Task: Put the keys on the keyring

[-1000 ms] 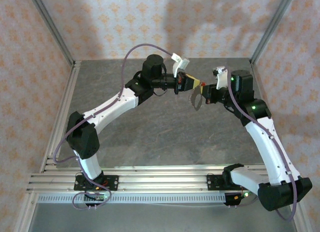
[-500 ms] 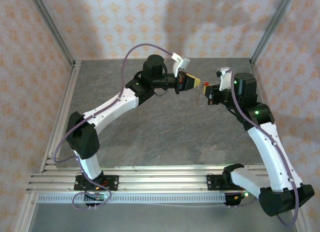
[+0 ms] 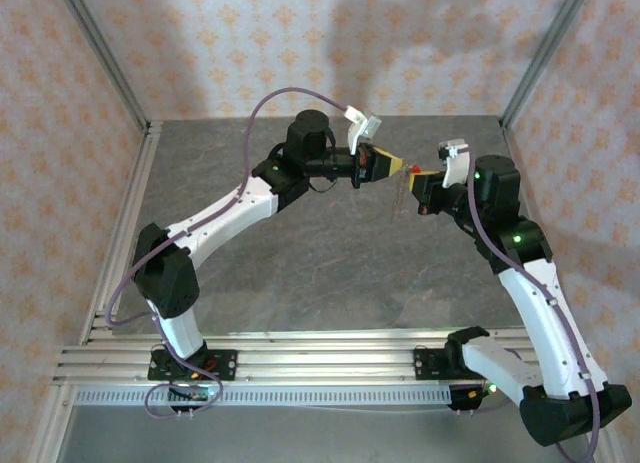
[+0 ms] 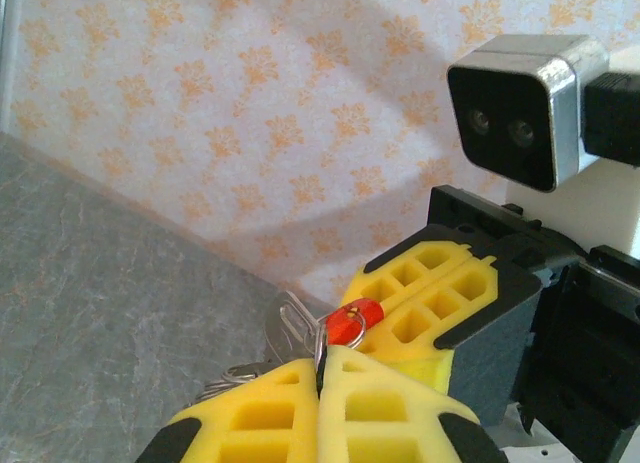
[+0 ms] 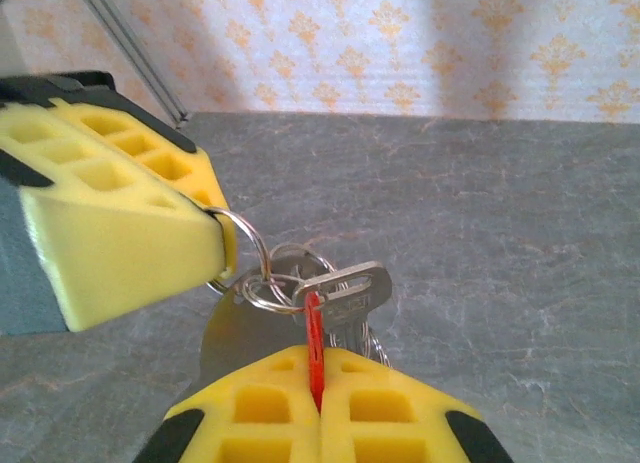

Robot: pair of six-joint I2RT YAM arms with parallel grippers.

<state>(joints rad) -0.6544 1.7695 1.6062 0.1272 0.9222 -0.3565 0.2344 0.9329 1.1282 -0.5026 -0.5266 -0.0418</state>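
Both grippers meet in mid-air over the back of the table. My left gripper (image 3: 388,164) (image 4: 320,368) is shut on the keyring (image 4: 323,345) (image 5: 247,245), a thin silver wire ring with smaller rings and a flat silver key (image 5: 348,287) hanging from it. My right gripper (image 3: 413,176) (image 5: 318,371) is shut on the red-headed key (image 5: 316,345) (image 4: 355,321), edge-on between its yellow fingers (image 5: 395,408). The red head's tip touches the small rings, and a thin ring appears to loop at its hole. The bunch (image 3: 399,198) dangles below the two grippers.
The grey stone-patterned table (image 3: 300,273) lies below. Aluminium posts (image 3: 105,58) frame the patterned walls at the back corners. A metal rail (image 3: 320,358) runs along the near edge by the arm bases.
My right arm has drawn a little to the right and up with the red key. The hanging bunch has swung and now looks narrower. The left arm has barely moved.
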